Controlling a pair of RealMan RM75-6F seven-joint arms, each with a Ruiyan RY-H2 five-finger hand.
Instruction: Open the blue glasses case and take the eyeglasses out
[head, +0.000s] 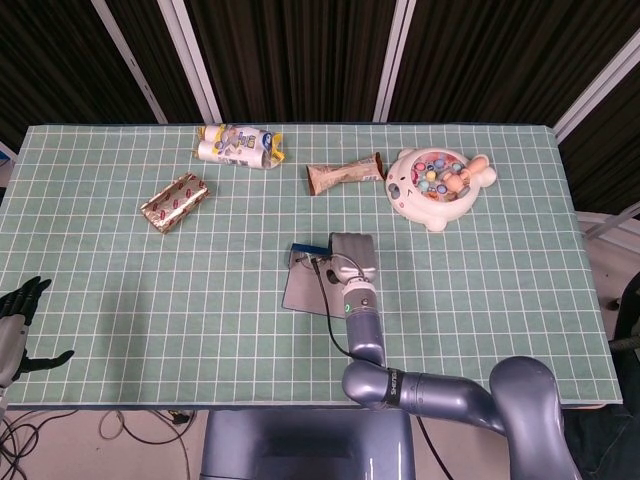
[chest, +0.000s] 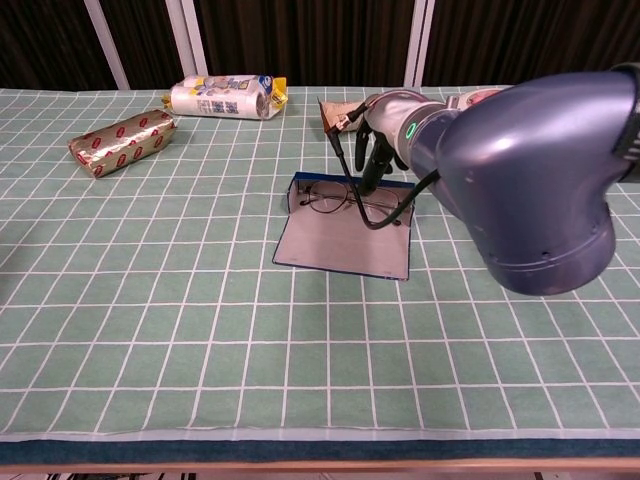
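One flat blue glasses case lying open mid-table, thin wire-framed eyeglasses resting along its far edge. Right hand poised over the eyeglasses, fingers pointing down, apparently not gripping. Left hand idle over the table's near-left edge, fingers spread.

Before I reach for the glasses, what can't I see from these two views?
- Right hand: chest view, the fingers show, but whether it touches the glasses is unclear.
- Glasses: head view, hidden under the right hand.
- Case: head view, right side covered by the arm.
- Left hand: head view, cut by the edge.
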